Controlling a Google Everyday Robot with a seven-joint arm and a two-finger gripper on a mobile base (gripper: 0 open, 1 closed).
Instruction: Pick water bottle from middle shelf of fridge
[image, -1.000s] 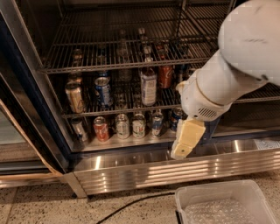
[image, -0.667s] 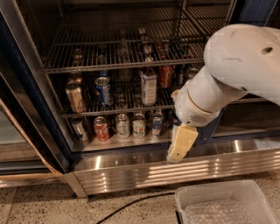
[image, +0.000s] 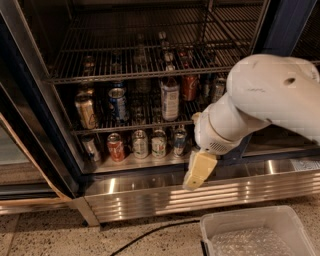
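The gripper is seen low and near, in front of the ribbed steel base panel of the fridge. It hangs below both wire racks and nothing is seen carried in it. Whether it is released or clenched cannot be told.

The water bottle is taken to be the faint, clear shape on the middle shelf, between a blue can on its left and a white-labelled bottle on its right. It is well apart from the gripper, up and to the left.

The step in hand is judged to be the approach. It would be done well if the gripper were raised to rack height first and carried left outside the front rail. Only then should it be pushed in, straight into the gap. The bottle is best taken around its body, below the shoulder. Light pressure is advised, since thin plastic is likely to give. The close neighbours could be knocked by a slanted entry.

No brand or writing can be read. The white label shows only dark marks, and the red can on the fridge floor bears nothing legible.
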